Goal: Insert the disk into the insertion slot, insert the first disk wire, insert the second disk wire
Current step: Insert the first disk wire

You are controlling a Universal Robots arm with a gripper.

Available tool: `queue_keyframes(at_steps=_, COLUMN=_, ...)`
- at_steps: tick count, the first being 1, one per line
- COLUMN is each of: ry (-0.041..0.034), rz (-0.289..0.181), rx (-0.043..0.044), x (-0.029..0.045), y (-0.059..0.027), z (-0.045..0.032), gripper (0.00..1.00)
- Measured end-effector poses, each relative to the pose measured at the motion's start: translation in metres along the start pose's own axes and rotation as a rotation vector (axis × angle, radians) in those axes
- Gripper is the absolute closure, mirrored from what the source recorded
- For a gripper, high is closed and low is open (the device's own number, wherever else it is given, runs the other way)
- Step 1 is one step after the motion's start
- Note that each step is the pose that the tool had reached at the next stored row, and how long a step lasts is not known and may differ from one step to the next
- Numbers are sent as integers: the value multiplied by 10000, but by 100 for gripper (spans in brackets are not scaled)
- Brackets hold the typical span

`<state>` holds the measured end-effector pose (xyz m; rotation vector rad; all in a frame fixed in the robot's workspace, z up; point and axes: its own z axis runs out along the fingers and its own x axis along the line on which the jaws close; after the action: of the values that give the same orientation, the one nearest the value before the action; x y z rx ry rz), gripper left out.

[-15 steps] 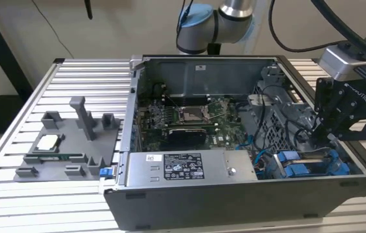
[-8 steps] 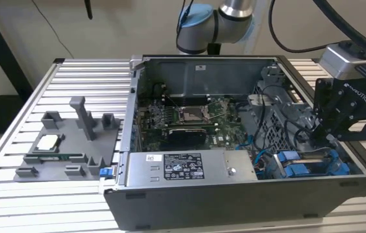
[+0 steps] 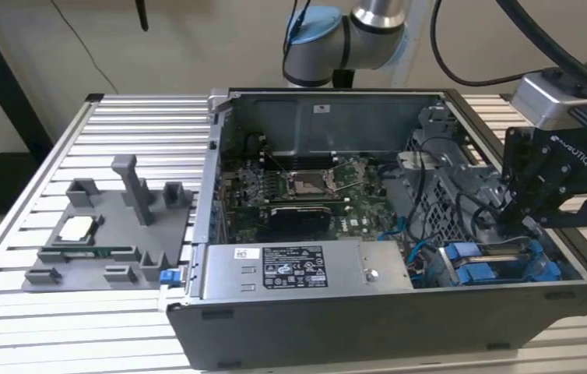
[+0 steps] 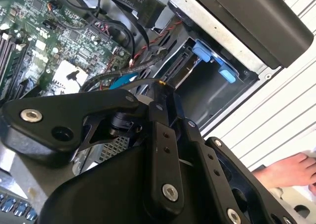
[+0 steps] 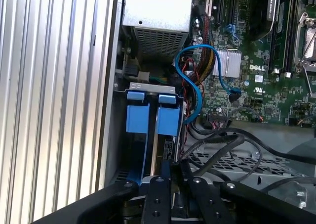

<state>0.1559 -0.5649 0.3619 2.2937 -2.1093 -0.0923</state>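
Two blue-framed carriers stand side by side in the insertion slot (image 4: pixel 212 88) at the case's front corner, on the exterior view's right. The disk (image 5: pixel 168 121) is the one in line with my gripper (image 5: pixel 170 165). Its connector edge (image 4: pixel 177 68) faces the fingertips. The other carrier (image 5: pixel 138 119) sits beside it, nearer the case wall. My gripper (image 3: pixel 511 222) reaches down into the case just above the bay and is shut on what looks like the end of a black disk wire (image 5: pixel 212 144). Its tip (image 4: pixel 160 87) hangs a short way from the disk's connector.
The open dark grey case (image 3: pixel 377 319) lies on a slatted table. It holds a power supply (image 3: pixel 304 269), a motherboard (image 3: pixel 304 187) and a looping blue cable (image 5: pixel 197 70). A grey fixture tray (image 3: pixel 107 234) sits at the exterior view's left. A person's hand (image 4: pixel 286 170) rests outside the case.
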Motion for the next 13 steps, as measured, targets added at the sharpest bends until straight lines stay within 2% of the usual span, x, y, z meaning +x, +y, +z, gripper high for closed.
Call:
queue_keyframes(at_steps=9, ry=0, rz=-1, rx=0, x=1, y=-10, z=6, gripper=81)
queue_keyframes(at_steps=13, ry=-1, rz=0, rx=-2, x=3, y=-32, z=31, gripper=81)
